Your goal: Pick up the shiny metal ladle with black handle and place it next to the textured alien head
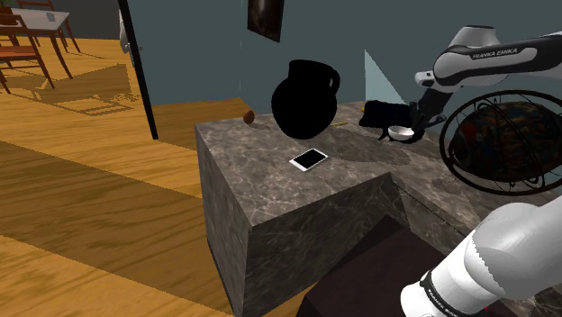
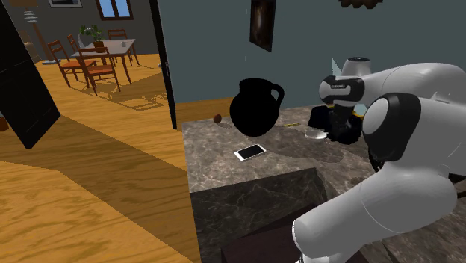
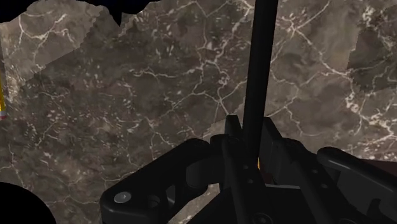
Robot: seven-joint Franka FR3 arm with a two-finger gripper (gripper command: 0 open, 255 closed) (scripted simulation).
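Wrist view, centre: the fingers (image 3: 233,130) clamp the ladle (image 3: 261,63) by its black handle over the marbled bench (image 3: 127,95); its pale bowl (image 1: 401,133) sits at the shoulder view's right.

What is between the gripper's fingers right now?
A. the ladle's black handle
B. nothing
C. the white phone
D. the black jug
A: in the wrist view the ladle is clasped by its thin black handle between the two fingers of the gripper.
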